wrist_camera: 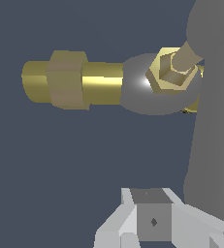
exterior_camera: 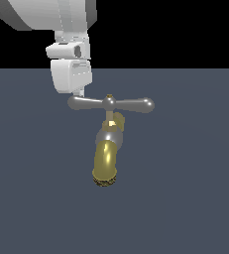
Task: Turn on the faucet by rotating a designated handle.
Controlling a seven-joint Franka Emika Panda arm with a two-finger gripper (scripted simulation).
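you've got the gripper coming down onto the end of the handle that lies on the exterior view's left, right at that bulb; contact looks likely but you can't confirm it. jaws: can't tell whether they're spread or pressed together, the white body hides them. the handle sits level across the top of the faucet, hub over the brass stem. below the handle you see the silver collar, then the golden spout curving down to its rough rim. wrist view: handle is a big grey bar close up, faucet body beyond it, gripper at the frame edge.
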